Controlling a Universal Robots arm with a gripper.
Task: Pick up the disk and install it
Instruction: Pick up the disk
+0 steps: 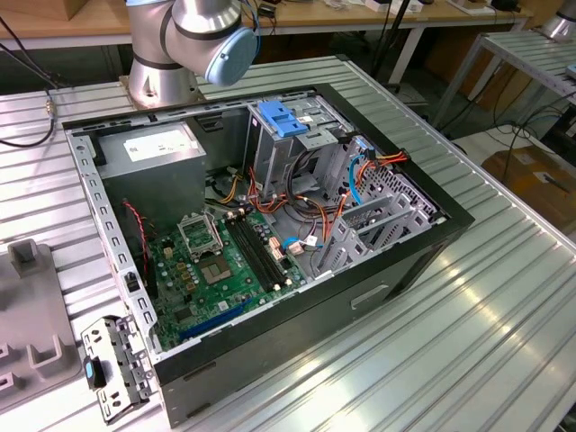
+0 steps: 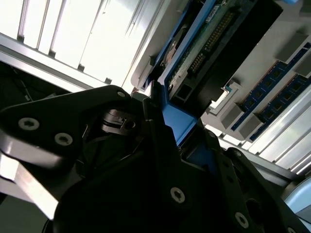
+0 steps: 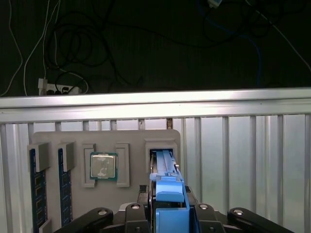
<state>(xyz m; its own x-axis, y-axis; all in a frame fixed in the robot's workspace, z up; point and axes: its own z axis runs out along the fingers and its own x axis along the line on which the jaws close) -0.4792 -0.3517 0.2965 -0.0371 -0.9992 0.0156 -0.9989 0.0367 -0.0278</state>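
The disk (image 3: 164,167) stands on edge in a slot of a grey holder tray (image 3: 131,141), framed by its blue carrier. In the second wrist view the disk (image 2: 204,43) shows its green circuit-board side and connector pins. In both wrist views my gripper (image 3: 169,206) sits at the near end of the disk, its black fingers (image 2: 146,121) opening on both sides of the blue carrier. The open computer case (image 1: 432,238) lies on the table in the exterior view, with a grey drive bay (image 1: 270,157) at its back.
The holder tray also carries a processor chip (image 3: 103,165) and two memory sticks (image 3: 34,187). A blue bracket (image 1: 283,119) tops the drive bay; cables and a motherboard (image 1: 225,270) fill the case. A loose metal bracket (image 1: 112,364) lies by the case's near corner. The table (image 1: 504,324) is ribbed aluminium.
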